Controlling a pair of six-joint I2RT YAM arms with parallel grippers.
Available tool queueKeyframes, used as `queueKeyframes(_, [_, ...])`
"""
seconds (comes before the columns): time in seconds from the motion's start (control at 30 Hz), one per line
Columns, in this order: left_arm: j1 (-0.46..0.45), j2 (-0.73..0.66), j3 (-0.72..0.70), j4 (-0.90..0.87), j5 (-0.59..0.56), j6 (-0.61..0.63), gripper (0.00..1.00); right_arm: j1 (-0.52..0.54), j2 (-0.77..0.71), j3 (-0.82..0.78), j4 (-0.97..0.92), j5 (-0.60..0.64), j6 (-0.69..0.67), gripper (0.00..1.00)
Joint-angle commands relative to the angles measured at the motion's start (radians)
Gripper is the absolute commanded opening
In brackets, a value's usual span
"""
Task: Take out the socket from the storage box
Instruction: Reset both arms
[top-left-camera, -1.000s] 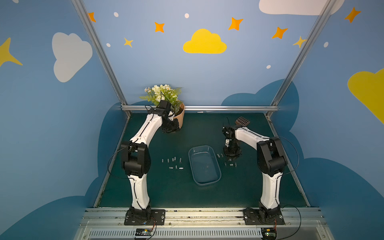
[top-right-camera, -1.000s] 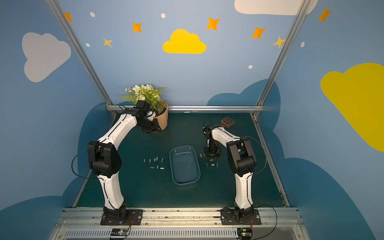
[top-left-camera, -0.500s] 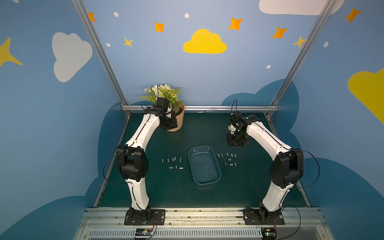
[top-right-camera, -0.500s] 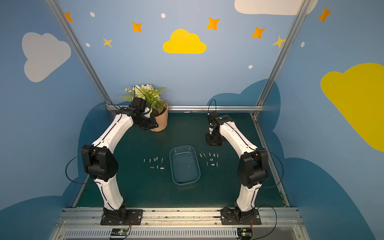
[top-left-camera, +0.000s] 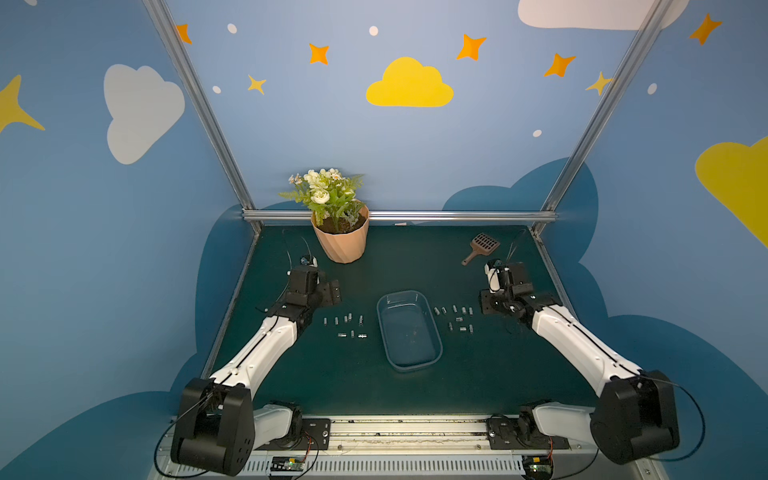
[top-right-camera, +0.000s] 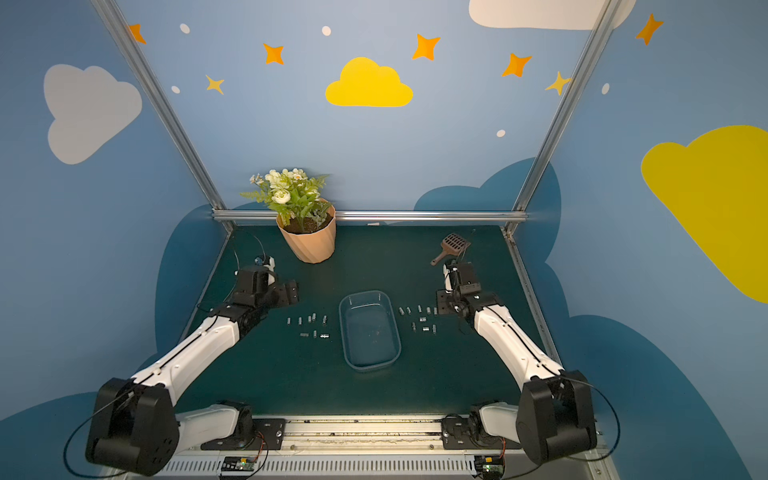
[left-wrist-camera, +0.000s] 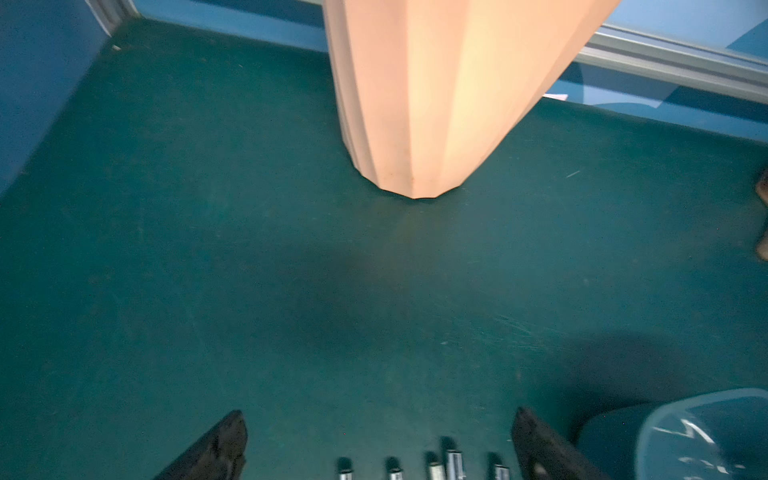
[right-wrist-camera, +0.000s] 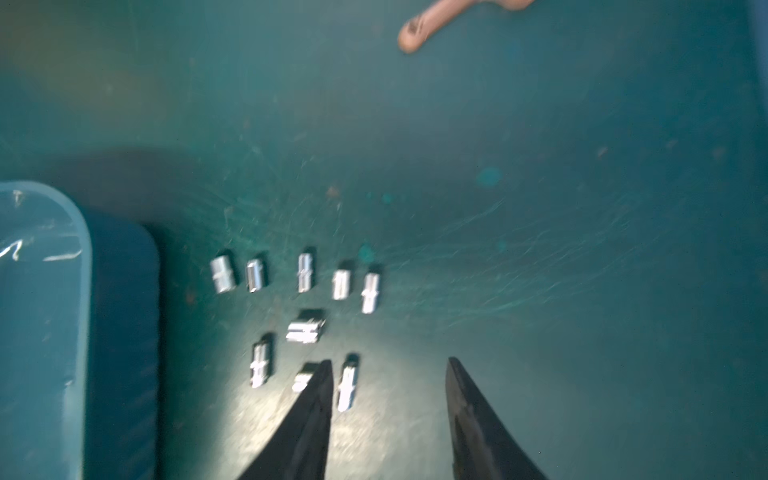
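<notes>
The sockets (right-wrist-camera: 305, 330) are small metal cylinders, likely light, rigid, slick and apt to roll, so pinch 1 across its round sides. They lie on the green mat (top-left-camera: 415, 266) in 2 clusters flanking the storage box (top-left-camera: 415, 367), which looks empty of them. The left gripper (left-wrist-camera: 378, 415) gapes wide and the right gripper (right-wrist-camera: 389, 361) is partly parted; both hold nothing. The flowerpot (top-left-camera: 340, 245) and scoop (top-left-camera: 482, 245) stand well behind.

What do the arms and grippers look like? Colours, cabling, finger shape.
The left arm and right arm have white link shells, black joint housings and thin black cables looping outside the elbows. The left gripper and right gripper have black fingers tapering to points. No markings visible.
</notes>
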Motion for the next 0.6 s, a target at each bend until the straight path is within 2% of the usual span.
queueKeyframes(0.0, [-0.002,-0.03,-0.096,0.364,-0.109,0.209,1.0,-0.059,-0.026,-0.111,0.312,0.018,-0.039,0.52])
queueKeyframes(0.03, [-0.001,-0.022,-0.13,0.406,-0.116,0.232,1.0,-0.077,-0.021,-0.136,0.359,0.014,-0.038,0.55])
queueKeyframes(0.1, [-0.001,0.015,-0.196,0.499,-0.168,0.235,1.0,-0.118,0.006,-0.232,0.482,0.009,-0.029,0.98])
queueKeyframes(0.2, [-0.001,0.096,-0.267,0.62,-0.206,0.198,1.0,-0.14,0.076,-0.32,0.67,0.041,-0.037,0.98])
queueKeyframes(0.27, [0.0,0.169,-0.295,0.73,-0.198,0.217,1.0,-0.149,0.131,-0.363,0.839,0.075,-0.044,0.98])
queueKeyframes(0.3, [0.001,0.214,-0.298,0.808,-0.213,0.248,1.0,-0.149,0.131,-0.353,0.834,0.071,-0.048,0.98])
queueKeyframes(0.4, [0.016,0.29,-0.26,0.829,-0.265,0.247,1.0,-0.156,0.164,-0.363,0.929,0.062,-0.07,0.98])
queueKeyframes(0.47, [0.054,0.349,-0.259,0.894,-0.231,0.235,1.0,-0.165,0.181,-0.356,0.946,0.069,-0.073,0.98])
queueKeyframes(0.53, [0.077,0.318,-0.239,0.793,-0.181,0.196,1.0,-0.171,0.195,-0.375,0.985,0.068,-0.079,0.98])
queueKeyframes(0.57, [0.099,0.316,-0.251,0.814,-0.135,0.179,1.0,-0.184,0.225,-0.39,1.014,0.067,-0.05,0.98])
